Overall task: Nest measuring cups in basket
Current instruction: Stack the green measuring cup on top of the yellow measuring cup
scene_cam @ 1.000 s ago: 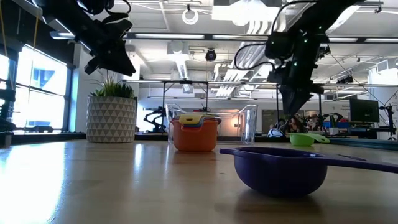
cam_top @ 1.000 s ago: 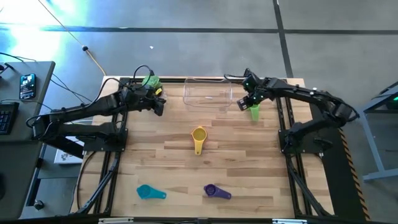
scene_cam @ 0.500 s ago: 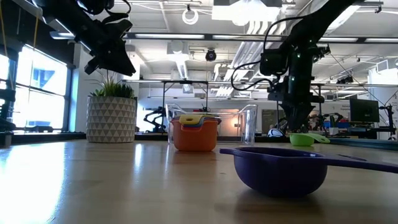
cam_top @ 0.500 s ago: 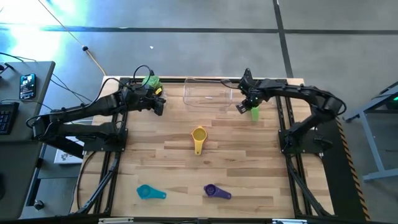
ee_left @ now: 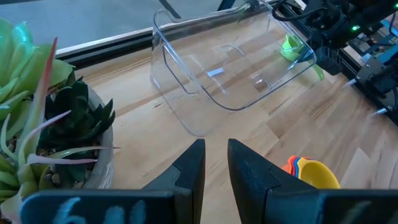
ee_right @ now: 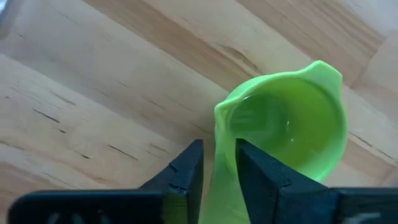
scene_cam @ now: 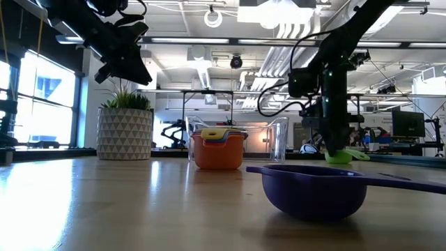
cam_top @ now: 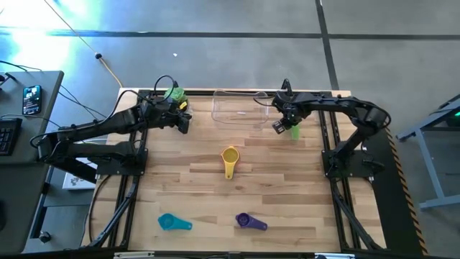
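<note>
Basket [cam_top: 241, 109]: clear rectangular tray at the far middle of the table [cam_top: 208, 187], holding no cups.

Green cup [cam_top: 294, 130]: just right of the basket, resting on the wood. Right wrist view shows its handle [ee_right: 219, 196] between the 2 dark fingers, bowl [ee_right: 289, 127] facing up.

Right gripper [cam_top: 285, 124]: down at the green cup, fingers narrow and set on either side of the handle; low view shows the arm standing nearly upright over the cup [scene_cam: 339, 156].

Left gripper [cam_top: 184, 124]: raised at the far left, near the potted plant [cam_top: 173, 94], fingers a little apart with nothing between them [ee_left: 214, 165].

Yellow cup [cam_top: 229, 158]: table centre, handle toward the near edge; low view shows it as the top of a stack inside an orange cup [scene_cam: 218, 150], with blue and red rims between.

Teal cup [cam_top: 169, 221]: near left.

Purple cup [cam_top: 246, 221]: near edge, right of the teal cup, well apart from the stack.
</note>
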Action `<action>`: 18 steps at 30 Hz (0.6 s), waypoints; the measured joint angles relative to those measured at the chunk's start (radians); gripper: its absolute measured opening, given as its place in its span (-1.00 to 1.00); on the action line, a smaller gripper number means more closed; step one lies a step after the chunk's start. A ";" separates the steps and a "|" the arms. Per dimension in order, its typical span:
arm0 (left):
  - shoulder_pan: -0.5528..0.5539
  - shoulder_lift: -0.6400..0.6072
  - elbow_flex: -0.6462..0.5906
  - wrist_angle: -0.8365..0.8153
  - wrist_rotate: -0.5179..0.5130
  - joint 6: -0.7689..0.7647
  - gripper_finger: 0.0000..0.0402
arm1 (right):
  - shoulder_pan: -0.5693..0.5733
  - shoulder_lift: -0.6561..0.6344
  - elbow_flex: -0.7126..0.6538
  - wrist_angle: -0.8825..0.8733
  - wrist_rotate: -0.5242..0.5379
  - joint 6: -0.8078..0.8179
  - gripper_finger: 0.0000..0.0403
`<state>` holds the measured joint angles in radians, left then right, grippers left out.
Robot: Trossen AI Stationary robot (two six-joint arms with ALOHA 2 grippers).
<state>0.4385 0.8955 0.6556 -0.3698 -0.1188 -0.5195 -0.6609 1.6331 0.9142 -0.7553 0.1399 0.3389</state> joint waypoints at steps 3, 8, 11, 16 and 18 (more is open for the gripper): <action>0.000 0.000 0.000 0.000 0.000 0.000 -0.70 | 0.005 0.001 0.000 -0.005 -0.002 0.016 -0.81; 0.000 0.000 0.000 0.000 0.000 0.000 -0.70 | 0.032 -0.004 0.002 -0.021 0.005 0.056 -0.93; 0.000 0.000 0.000 0.000 0.000 0.000 -0.70 | 0.053 -0.004 0.025 -0.087 -0.004 0.096 -0.94; 0.000 0.000 0.000 0.000 0.000 0.000 -0.70 | 0.124 -0.004 0.110 -0.208 -0.022 0.171 -0.96; 0.000 0.000 0.000 0.000 0.000 0.000 -0.70 | 0.165 -0.004 0.157 -0.251 -0.026 0.221 -0.97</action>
<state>0.4381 0.8955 0.6556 -0.3702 -0.1185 -0.5194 -0.4961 1.6287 1.0717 -1.0060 0.1140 0.5599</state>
